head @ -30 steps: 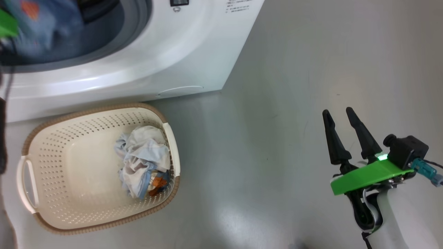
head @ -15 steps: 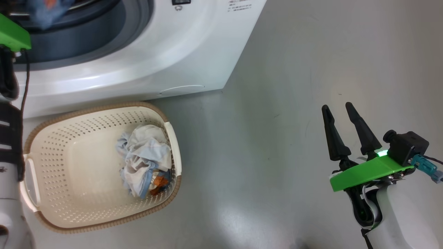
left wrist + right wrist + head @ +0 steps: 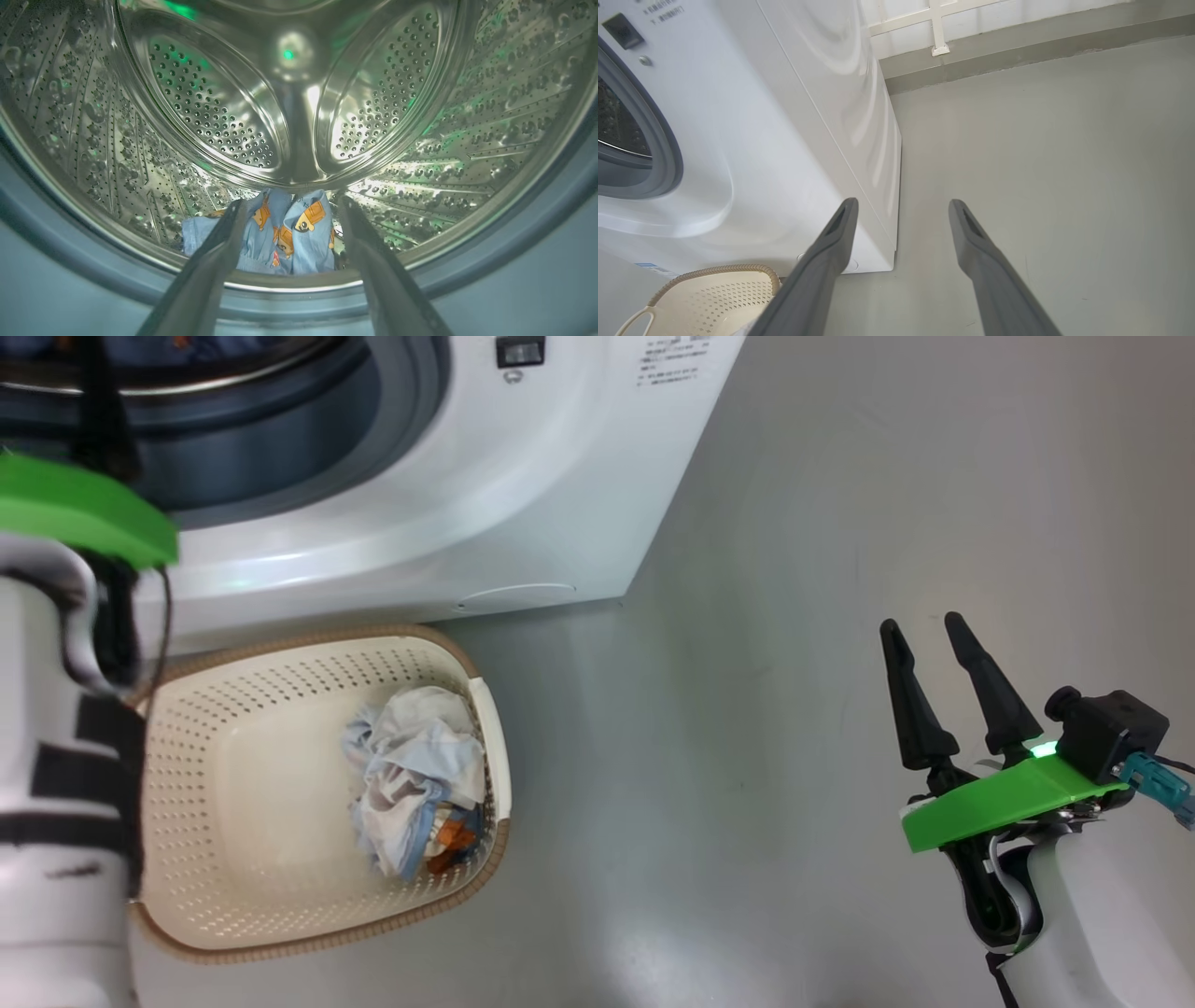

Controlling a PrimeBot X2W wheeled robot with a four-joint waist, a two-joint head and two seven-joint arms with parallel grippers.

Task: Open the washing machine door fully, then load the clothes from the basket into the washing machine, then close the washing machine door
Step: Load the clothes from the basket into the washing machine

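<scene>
- The left gripper (image 3: 292, 201) sits at the mouth of the washer (image 3: 485, 504), its two fingers spread wide and gripping nothing. A blue garment (image 3: 289, 233) with orange prints lies beyond them, low at the front of the steel drum (image 3: 210, 107).
- The rest of the clothes (image 3: 415, 784) sit bunched in the basket (image 3: 308, 639) on the floor (image 3: 747, 756), just in front of the washer and below its opening.
- The basket's long side runs roughly along the washer front, with the bundle at its right end, against the right-hand wall.
- The left forearm (image 3: 56, 784) overlaps the basket's left end in the head view, so that arm looks the nearer one. A next pick would likely mean backing out of the drum, then reaching down and to the right.
- The right gripper (image 3: 920, 622) hangs over bare floor, well to the right of the basket, fingers apart and empty.
</scene>
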